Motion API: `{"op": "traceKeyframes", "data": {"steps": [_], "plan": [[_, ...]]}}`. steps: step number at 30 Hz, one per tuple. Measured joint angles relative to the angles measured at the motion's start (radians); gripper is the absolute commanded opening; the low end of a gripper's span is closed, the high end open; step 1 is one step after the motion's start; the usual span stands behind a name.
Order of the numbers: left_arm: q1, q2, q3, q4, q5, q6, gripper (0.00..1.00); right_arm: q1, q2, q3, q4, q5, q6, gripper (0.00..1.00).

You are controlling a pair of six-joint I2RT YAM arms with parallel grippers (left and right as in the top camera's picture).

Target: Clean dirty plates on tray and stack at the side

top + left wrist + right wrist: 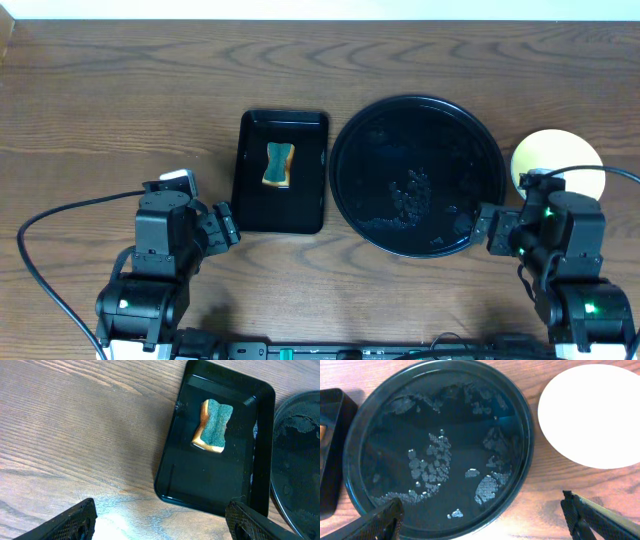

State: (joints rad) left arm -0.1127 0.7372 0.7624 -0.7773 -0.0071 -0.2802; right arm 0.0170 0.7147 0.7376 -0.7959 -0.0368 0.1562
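Checking in from the remote station. Overhead, the round black tray [455,135] sits right of centre on the wooden table [100,100], and its glossy floor shows scattered patches of beaded water [427,462], thickest around the middle and toward 5 o'clock. The pale yellow plate [558,150] sits on the wood at the tray's 3 o'clock, just beside the rim with a thin strip of table between them. It blows out to plain white on the right wrist cam, and I can't tell whether anything sits under it. At the round tray's 9 o'clock, close but not touching, is the smaller black rectangular tray [250,200], with a teal-topped yellow sponge [278,165] lying flat inside, a bit toward 12 o'clock. The left gripper [162,522] hangs near that rectangular tray's 7 o'clock corner, fingers spread wide with nothing between them but table and tray edge. The right gripper [485,521] is at the round tray's 4 o'clock edge, also spread wide and empty, one finger over the tray side and the other over bare wood below the plate.
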Motion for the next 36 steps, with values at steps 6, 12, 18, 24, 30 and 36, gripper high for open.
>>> {"op": "traceKeyframes", "data": {"steps": [6,12,18,24,30,36], "plan": [[0.0,0.0,0.0,0.0,0.0,0.0,0.84,0.001,-0.167,-0.058,0.133,0.004,-0.003,0.99],[0.0,0.001,-0.002,0.0,0.0,0.0,0.84,0.052,-0.447,-0.24,0.348,0.001,-0.002,0.99],[0.0,0.001,-0.003,0.0,0.0,0.0,0.84,0.061,-0.642,-0.469,0.651,0.004,-0.003,0.99],[0.0,0.001,-0.003,0.0,0.0,0.0,0.84,0.061,-0.702,-0.671,0.94,0.011,-0.004,0.99],[0.0,0.001,-0.003,0.0,0.0,0.0,0.84,0.061,-0.703,-0.731,0.782,0.006,-0.043,0.99],[0.0,0.001,-0.003,0.0,0.0,0.0,0.84,0.061,-0.699,-0.731,0.729,-0.002,-0.063,0.99]]}}
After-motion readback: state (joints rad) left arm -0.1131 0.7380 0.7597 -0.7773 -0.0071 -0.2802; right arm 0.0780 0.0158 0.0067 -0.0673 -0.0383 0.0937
